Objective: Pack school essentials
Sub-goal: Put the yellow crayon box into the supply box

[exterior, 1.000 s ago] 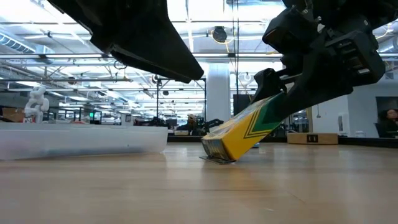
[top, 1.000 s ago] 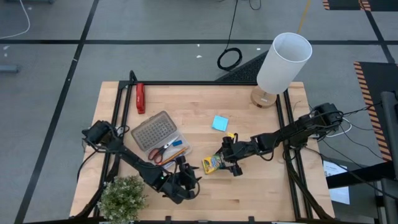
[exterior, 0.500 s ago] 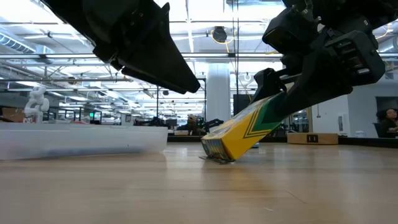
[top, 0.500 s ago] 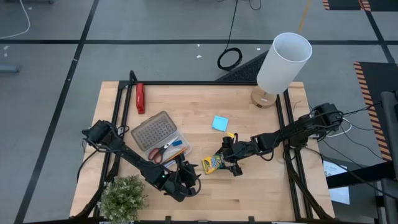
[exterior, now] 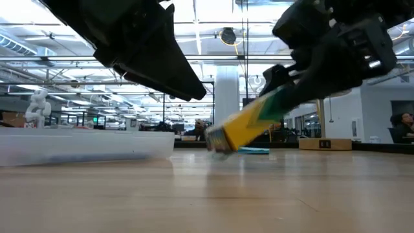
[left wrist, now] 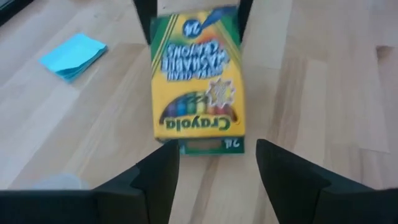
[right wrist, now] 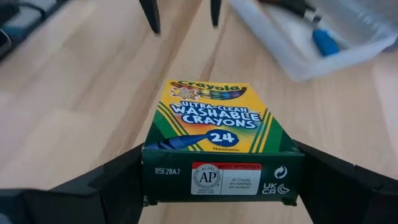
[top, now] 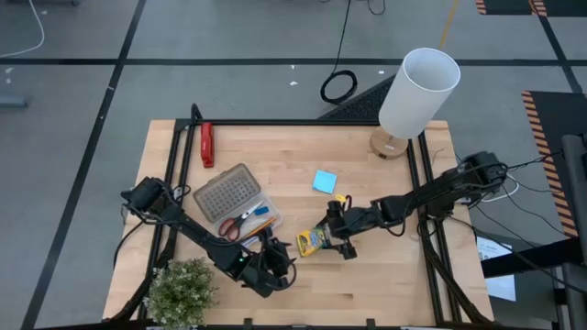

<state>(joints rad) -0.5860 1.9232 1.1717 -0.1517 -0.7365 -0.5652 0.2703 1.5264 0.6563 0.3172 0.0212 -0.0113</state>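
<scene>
Your right end effector (top: 332, 236) is clamped on the yellow-green crayon box (top: 314, 241), which the low view shows clear of the counter (top: 385, 275) with its free end tilted down. The left end effector (top: 273, 259) hangs just beyond that free end, fingers half open and empty. The clear plastic case (top: 240, 213), holding the red-handled scissors (top: 240, 224), lies farther out past the box. Keep the grip firm, raise the low end so it clears the case wall, and bring the box to the left gripper for a handover.
</scene>
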